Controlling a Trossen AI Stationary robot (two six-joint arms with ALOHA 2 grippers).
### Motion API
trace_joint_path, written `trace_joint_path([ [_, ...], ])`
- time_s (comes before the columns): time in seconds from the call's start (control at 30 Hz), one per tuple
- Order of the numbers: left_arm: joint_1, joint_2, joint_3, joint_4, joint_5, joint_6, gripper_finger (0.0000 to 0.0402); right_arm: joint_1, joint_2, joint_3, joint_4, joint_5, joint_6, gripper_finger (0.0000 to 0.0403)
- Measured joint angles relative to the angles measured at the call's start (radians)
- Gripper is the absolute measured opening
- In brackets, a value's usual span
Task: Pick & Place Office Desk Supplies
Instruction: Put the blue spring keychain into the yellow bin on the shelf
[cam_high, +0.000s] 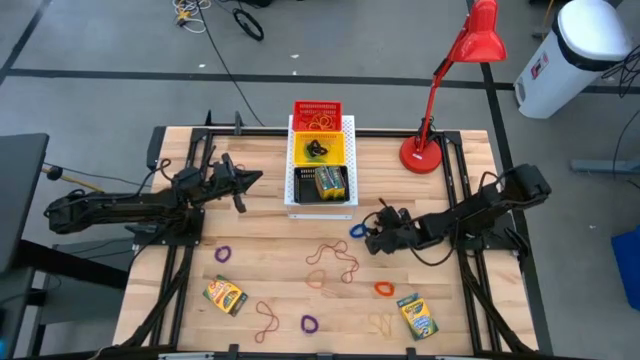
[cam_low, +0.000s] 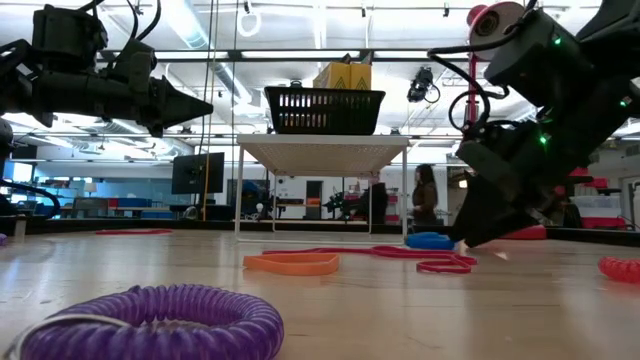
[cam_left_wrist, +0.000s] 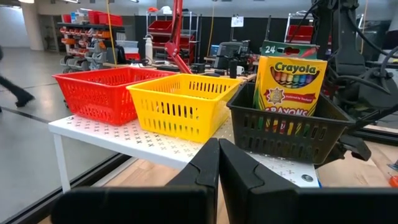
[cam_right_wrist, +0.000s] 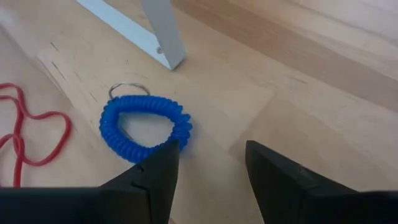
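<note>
line up on the blue coil before you close

start with what sits nearest your right gripper (cam_right_wrist: 208, 163): its fingers are spread and hold nothing, low over the table, and the blue coil loop (cam_right_wrist: 146, 129) lies flat on the wood just ahead of them. one fingertip overlaps the coil's near edge; the other stands off to the side over bare wood. as it stands, a close would likely pinch air or only nick the rim. shift so one finger drops inside the ring and the other outside it, then come down to the wood and close on the coil's wall. mind the thin wire ring (cam_right_wrist: 129, 89) on its far side and the red rubber band (cam_right_wrist: 34, 134) just beside it; keep both out of the pinch.

from above, the coil (cam_high: 357, 230) sits near the front of the white board (cam_high: 349, 125), which carries the red basket (cam_high: 316, 114), the yellow basket (cam_high: 318, 149) and the black basket (cam_high: 320, 184), the last already holding crayon boxes. lift high enough to clear the rims.

farther off, your left gripper (cam_high: 240, 189) waits clenched and empty, raised beside the board.
</note>
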Motion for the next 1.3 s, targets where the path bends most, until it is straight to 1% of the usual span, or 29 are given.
trace_joint_path([
  [0.17,0.000,0.000,0.000,-0.001,0.000,0.000,0.0013,-0.001,-0.012,-0.001,0.009,-0.007,0.009,0.0182],
  [0.3,0.000,0.000,0.000,-0.001,0.000,0.000,0.0013,0.000,-0.024,-0.001,0.031,-0.007,0.024,0.0184],
  [0.4,0.000,0.000,0.000,-0.001,0.000,0.000,0.0013,0.000,-0.025,-0.001,0.070,-0.018,0.003,0.0187],
  [0.6,0.000,0.000,0.000,0.000,0.000,0.000,0.0013,-0.007,0.013,0.000,0.120,-0.025,-0.032,0.0175],
  [0.77,0.000,0.000,0.000,0.000,0.000,0.000,0.0013,-0.007,0.061,0.000,0.158,-0.021,-0.035,0.0148],
  [0.9,0.000,0.000,0.000,0.000,0.000,0.000,0.0013,-0.006,0.071,0.000,0.179,-0.033,-0.058,0.0123],
  [1.1,0.000,0.000,0.000,0.000,0.000,0.000,0.0013,-0.011,0.058,0.003,0.180,-0.110,-0.136,0.0072],
  [1.2,0.000,0.000,0.000,0.000,0.000,0.000,0.0013,-0.013,0.028,0.027,0.106,-0.129,-0.172,0.0046],
  [1.3,0.000,0.000,0.000,0.000,0.000,0.000,0.0013,-0.013,-0.015,0.081,-0.030,-0.124,-0.202,0.0030],
])
